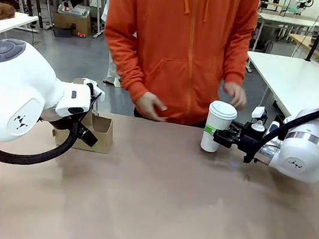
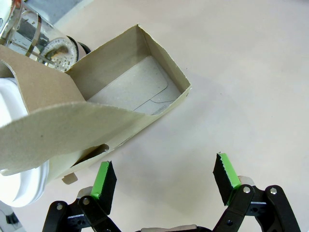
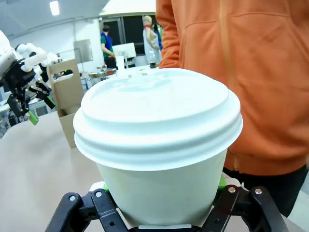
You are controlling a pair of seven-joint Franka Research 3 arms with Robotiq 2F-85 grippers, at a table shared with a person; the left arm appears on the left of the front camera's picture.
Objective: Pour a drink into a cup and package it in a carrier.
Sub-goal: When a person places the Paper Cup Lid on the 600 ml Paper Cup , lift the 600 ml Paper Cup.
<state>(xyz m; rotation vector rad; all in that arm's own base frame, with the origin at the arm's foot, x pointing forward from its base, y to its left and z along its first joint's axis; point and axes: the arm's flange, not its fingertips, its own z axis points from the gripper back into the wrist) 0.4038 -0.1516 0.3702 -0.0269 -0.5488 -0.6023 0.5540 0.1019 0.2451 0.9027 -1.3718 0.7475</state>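
The cup (image 1: 222, 113) is white paper with a white lid, at the far right-middle of the table. My right gripper (image 1: 217, 137) is shut on its lower body from the side. The cup (image 3: 159, 130) looms large in the right wrist view, upright between the black fingers. Its base is at or just above the tabletop. The lid hides the drink. The brown cardboard carrier (image 1: 98, 133) stands at the far left, one slot (image 2: 137, 84) empty beside its handle panel (image 2: 43, 130). My left gripper (image 2: 165, 178) hovers open just beside the carrier, holding nothing.
A person in an orange hoodie (image 1: 184, 38) stands at the far edge, one hand (image 1: 149, 106) near the table and the other (image 1: 235, 95) above the cup. A glass vessel (image 2: 36, 36) stands behind the carrier. Bare tabletop (image 1: 152, 203) spans the middle and front.
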